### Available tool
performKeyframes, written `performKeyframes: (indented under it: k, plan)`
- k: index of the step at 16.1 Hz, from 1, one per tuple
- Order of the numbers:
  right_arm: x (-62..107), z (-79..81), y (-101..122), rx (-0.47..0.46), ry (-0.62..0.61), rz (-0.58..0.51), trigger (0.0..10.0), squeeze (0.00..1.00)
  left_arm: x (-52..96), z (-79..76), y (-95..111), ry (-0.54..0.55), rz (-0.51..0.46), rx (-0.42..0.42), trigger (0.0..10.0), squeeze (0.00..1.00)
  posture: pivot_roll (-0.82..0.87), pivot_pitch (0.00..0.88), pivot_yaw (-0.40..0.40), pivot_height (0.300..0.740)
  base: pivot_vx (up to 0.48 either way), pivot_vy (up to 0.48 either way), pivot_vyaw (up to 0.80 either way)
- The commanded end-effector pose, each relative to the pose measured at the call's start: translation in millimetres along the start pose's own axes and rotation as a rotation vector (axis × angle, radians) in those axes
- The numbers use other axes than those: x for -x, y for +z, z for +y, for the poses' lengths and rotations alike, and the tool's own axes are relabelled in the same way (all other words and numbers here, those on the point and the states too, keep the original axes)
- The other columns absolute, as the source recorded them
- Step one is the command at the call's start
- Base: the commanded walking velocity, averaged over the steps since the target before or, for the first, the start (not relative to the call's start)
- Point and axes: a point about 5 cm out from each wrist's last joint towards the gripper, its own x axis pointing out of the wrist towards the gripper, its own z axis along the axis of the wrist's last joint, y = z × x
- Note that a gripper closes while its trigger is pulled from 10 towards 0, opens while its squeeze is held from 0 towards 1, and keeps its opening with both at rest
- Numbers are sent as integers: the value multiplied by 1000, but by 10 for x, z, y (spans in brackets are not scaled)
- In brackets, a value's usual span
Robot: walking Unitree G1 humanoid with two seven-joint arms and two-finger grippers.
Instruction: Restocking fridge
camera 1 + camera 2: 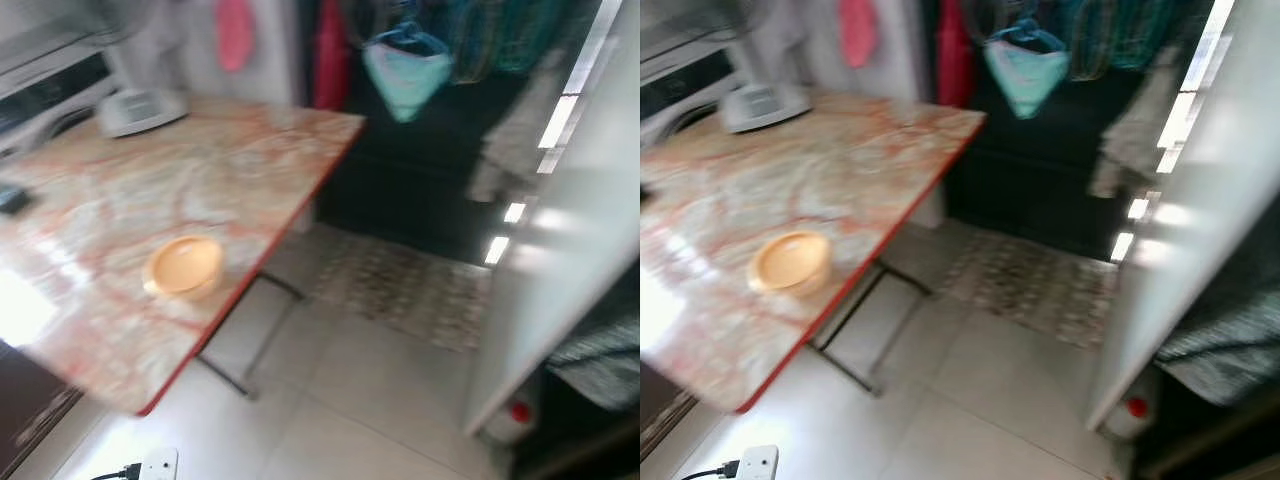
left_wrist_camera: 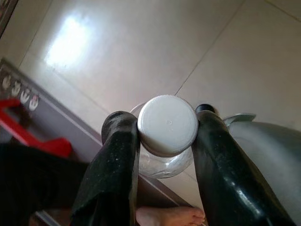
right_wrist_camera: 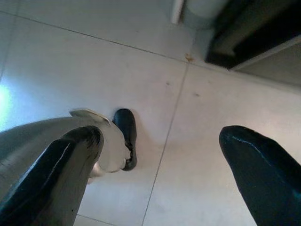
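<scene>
L gripper clamped on a clear bottle by its white cap, hanging over the floor. R gripper spread wide, holding nothing, idle. Fridge door stands open beyond the table's right edge; orange bowl sits near that edge of the table.

Risks, imo: grip is on the cap only, so the bottle could slip or swing while walking. Head views are blurred, so misjudging the door edge and bumping it is possible. A person's bare foot is near the arm.
</scene>
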Motion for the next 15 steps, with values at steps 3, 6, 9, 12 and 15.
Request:
performKeyframes:
  k: [3,6,9,12,15]
  plan:
    - [9,32,-89,7,11,36,10000,0,6,76,-26,16,14,-14,10000,0,28,42,83,740,0,0,-781]
    - [9,39,-97,9,13,38,10000,0,9,95,-36,15,18,-44,10000,0,27,40,85,740,0,-86,-781]
    - [10,41,-100,20,17,41,10000,0,7,92,-23,15,12,-44,10000,0,31,36,84,740,0,-252,-777]
    - [10,38,-96,17,17,39,10000,0,7,79,-23,13,11,-55,10000,0,35,38,82,740,0,-375,-775]
    - [10,36,-92,20,19,39,10000,0,9,83,-32,22,13,-37,10000,0,38,42,80,740,0,-150,-771]
